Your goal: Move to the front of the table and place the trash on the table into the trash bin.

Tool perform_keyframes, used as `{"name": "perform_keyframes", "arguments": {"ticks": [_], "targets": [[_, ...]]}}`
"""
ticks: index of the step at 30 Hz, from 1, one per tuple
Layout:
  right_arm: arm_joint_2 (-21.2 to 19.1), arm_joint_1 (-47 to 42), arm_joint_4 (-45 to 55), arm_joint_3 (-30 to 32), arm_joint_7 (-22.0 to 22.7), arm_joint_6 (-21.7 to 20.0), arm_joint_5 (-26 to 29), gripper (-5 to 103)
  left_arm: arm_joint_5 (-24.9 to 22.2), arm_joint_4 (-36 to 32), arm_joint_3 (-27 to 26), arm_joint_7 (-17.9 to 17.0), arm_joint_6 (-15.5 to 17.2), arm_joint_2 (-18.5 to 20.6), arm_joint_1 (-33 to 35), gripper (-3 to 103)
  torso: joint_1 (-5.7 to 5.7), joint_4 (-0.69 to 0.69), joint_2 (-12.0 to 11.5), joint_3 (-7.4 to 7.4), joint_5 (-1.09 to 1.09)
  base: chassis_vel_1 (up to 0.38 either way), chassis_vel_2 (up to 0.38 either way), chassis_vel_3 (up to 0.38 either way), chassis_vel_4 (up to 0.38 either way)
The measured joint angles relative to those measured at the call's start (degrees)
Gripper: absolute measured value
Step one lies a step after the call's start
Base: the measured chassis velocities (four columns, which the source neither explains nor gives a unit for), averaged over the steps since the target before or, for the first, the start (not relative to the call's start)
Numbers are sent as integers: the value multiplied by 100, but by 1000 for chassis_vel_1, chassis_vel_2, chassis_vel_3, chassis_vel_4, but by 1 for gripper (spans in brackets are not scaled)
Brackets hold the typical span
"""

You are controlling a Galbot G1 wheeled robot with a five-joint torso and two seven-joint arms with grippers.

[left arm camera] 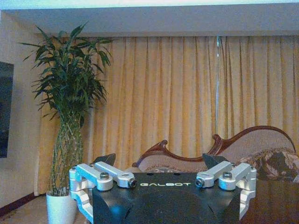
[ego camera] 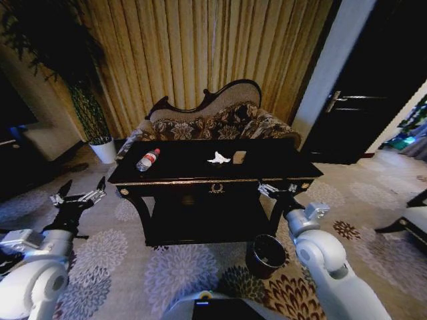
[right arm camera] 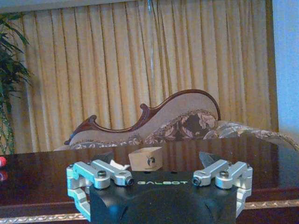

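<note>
Sat lowest in the head view on the robot's own base (ego camera: 207, 308), with both arms raised ahead of it. Carried the left end effector (ego camera: 84, 185) (left arm camera: 159, 161) spread wide and empty, off the tabletop's (ego camera: 200, 175) left front corner and short of it. Carried the right end effector (ego camera: 277, 190) (right arm camera: 156, 158) likewise spread and empty, close to the gold-trimmed front edge near the right corner.

Faced the tabletop almost squarely, with the sofa (ego camera: 213, 123) behind it. Found the trash well apart along the top: a clear bottle (ego camera: 147, 160) with a red cap lying on its side near the left end, a crumpled white tissue (ego camera: 219, 158) about mid-top, and a small tan piece (ego camera: 239, 157) (right arm camera: 146, 158) just beside the tissue.

Judged the approach close to done, with none of the trash picked up. Ought to close the last gap slowly and straight, so both arms could reach over the edge without clipping the trim. Ought also to mind the trash bin (ego camera: 265, 255), upright on the carpet (ego camera: 167, 267) by the right front leg, under the right arm and near the base: easily knocked by a drifting base.

Looked into the bin's mouth from above and made out only a dark inside behind the shiny rim; could not tell whether anything lay in it. Saw nothing distinct on the lower shelf (ego camera: 200, 223) either.
</note>
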Motion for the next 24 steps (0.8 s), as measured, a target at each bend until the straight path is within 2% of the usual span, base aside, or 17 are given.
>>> {"name": "perform_keyframes", "arguments": {"ticks": [24], "targets": [[-61,-14,-6,-129,7,33,-156,100,-4,-119,-22,1,0,-33,43,100,4,0,-3,2,0,-150,150,155,-143]]}}
